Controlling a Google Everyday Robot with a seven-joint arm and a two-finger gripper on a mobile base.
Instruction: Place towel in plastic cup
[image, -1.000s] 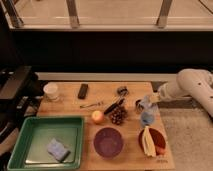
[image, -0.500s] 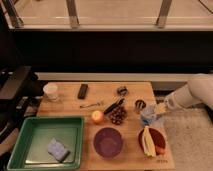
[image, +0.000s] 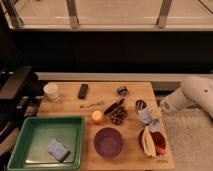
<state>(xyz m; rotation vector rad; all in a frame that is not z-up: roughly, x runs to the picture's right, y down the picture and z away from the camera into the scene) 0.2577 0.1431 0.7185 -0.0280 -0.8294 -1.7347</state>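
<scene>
Gripper (image: 158, 113) sits at right edge of wooden table (image: 67, 105), right of centre in frame, at the end of the white arm (image: 192, 94). Finger state: cannot tell. Towel (image: 146, 116), pale blue, lies beside it, touching or nearly so. Plastic cup (image: 51, 91) stands well apart at table's upper left. Green tray (image: 30, 131) lower left; purple bowl (image: 108, 141) bottom centre.

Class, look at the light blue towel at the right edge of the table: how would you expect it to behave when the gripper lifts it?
The towel lies crumpled, so it is probably floppy and will drape and sag from the gripper beside it. It looks thin, so likely light. Being soft, it should neither roll nor break, though loose folds may snag the plate beside it.
</scene>
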